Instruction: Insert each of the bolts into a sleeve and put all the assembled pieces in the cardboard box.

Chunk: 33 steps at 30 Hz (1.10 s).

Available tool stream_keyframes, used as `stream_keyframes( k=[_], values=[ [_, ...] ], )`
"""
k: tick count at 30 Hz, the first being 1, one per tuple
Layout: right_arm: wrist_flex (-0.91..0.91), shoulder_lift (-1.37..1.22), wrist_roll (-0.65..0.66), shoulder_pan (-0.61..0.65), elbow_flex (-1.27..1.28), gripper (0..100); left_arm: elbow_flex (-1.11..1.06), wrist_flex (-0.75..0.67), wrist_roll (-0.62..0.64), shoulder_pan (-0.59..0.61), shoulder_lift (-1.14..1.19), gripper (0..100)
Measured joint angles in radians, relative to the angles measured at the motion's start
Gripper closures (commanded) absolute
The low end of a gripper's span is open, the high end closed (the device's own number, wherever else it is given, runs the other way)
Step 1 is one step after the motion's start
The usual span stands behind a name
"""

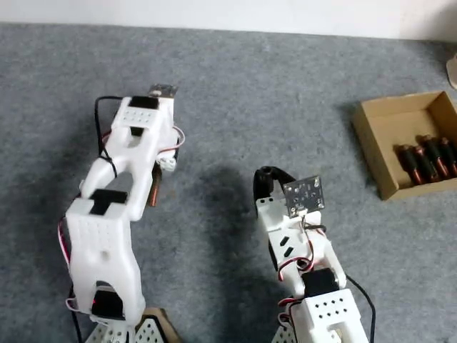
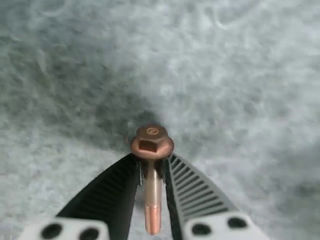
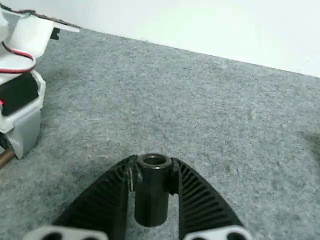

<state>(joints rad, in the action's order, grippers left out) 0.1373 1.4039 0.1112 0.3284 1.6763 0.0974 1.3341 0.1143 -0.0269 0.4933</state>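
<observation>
The bolt [image 2: 152, 172] is copper coloured. It sits between the two black fingers [image 2: 115, 190] of the left gripper [image 2: 152, 160], which is squeezed tight on its shaft. The head of the bolt sticks out past the fingertips, over the grey carpet [image 2: 240, 75]. In the high view the bolt [image 1: 153, 191] peeks out beside the left arm [image 1: 118, 207], at the middle left of the frame.

The sleeve [image 3: 151, 192] is a short black tube. The right gripper [image 3: 152, 162] is clamped on it, with one finger on each side. The round hole at the end of the sleeve is open. In the high view the right gripper [image 1: 268, 179] is just right of the middle of the frame, at the end of the right arm [image 1: 307, 257]. The two grippers are near each other but do not touch.

The box [image 1: 371, 143] is brown cardboard and sits at the right of the frame, a little above the middle. Some finished pieces [image 1: 428, 158] lie side by side in it, dark with copper ends. The box is well apart from both arms. A white wall [image 1: 228, 11] runs along the top of the frame.
</observation>
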Motion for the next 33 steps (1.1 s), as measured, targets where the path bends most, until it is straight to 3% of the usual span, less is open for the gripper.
stream_keyframes(
  k=[13,20,26,33],
  values=[
    [0.0,0.0,0.0,0.0,0.0,99.3,-0.528,-0.474,0.006,-0.094,-0.399,99],
    [0.014,0.0,0.0,0.054,0.0,99.3,-0.562,-0.578,0.006,-0.195,-0.417,99],
    [0.035,0.0,0.0,0.124,0.0,99.3,-0.562,-0.594,0.014,-0.198,-0.419,99],
    [0.035,0.0,0.0,0.135,0.0,99.3,-0.562,-0.594,0.169,-0.203,-0.419,99]
  ],
)
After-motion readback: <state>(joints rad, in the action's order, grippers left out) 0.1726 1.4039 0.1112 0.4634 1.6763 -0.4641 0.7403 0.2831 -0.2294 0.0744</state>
